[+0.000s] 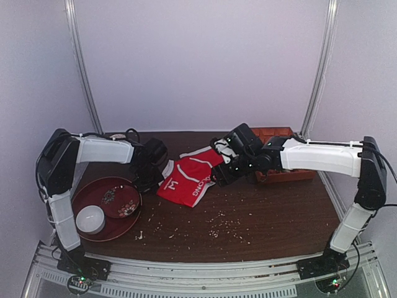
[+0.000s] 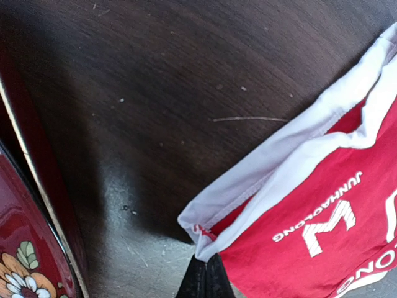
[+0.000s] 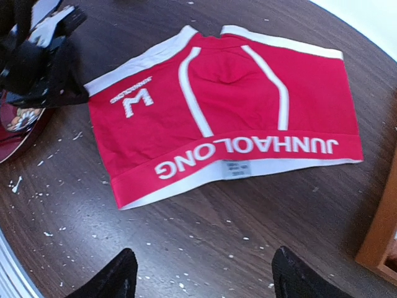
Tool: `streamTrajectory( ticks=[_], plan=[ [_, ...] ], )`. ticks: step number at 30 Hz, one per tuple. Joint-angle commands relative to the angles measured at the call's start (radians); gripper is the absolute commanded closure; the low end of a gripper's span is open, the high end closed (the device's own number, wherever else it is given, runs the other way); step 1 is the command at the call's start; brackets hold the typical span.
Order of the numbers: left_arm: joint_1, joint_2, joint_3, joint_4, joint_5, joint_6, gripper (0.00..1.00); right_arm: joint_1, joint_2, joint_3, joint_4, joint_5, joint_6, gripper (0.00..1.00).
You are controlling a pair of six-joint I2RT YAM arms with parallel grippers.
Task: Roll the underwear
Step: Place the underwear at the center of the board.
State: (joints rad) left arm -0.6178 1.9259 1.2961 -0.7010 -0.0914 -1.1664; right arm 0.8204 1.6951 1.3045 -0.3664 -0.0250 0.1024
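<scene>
Arms (image 1: 322, 156) show white shells, black joints (image 1: 371, 177), cables (image 1: 129, 133).

Near centre of table (image 1: 260, 214): bare wood, passage free. Left near: red tray (image 1: 118, 233) with white bowl (image 1: 90, 218) obstructs. Far right: wooden box (image 1: 291, 176). Centre: underwear (image 1: 189, 180).

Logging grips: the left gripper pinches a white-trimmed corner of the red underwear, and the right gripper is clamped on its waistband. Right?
No. The right gripper is open, holding nothing, short of the waistband, as the right wrist view shows. The left gripper does pinch a white-trimmed corner of the underwear.
</scene>
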Motion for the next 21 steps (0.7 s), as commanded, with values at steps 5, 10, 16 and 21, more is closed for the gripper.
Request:
streamTrajectory(
  ticks=[5, 10, 16, 21],
  plan=[
    [0.013, -0.014, 0.004, -0.023, -0.009, 0.028, 1.00, 0.113, 0.136, 0.007, 0.129, 0.012, -0.104, 0.37],
    [0.016, -0.018, -0.017, -0.012, 0.003, 0.011, 1.00, 0.171, 0.234, 0.039, 0.158, 0.038, -0.138, 0.44],
    [0.016, -0.022, -0.017, -0.009, 0.005, 0.006, 1.00, 0.182, 0.316, 0.090, 0.196, 0.051, -0.145, 0.46],
    [0.016, -0.019, -0.004, -0.016, 0.007, 0.003, 1.00, 0.192, 0.353, 0.119, 0.226, 0.058, -0.149, 0.47]
  ],
)
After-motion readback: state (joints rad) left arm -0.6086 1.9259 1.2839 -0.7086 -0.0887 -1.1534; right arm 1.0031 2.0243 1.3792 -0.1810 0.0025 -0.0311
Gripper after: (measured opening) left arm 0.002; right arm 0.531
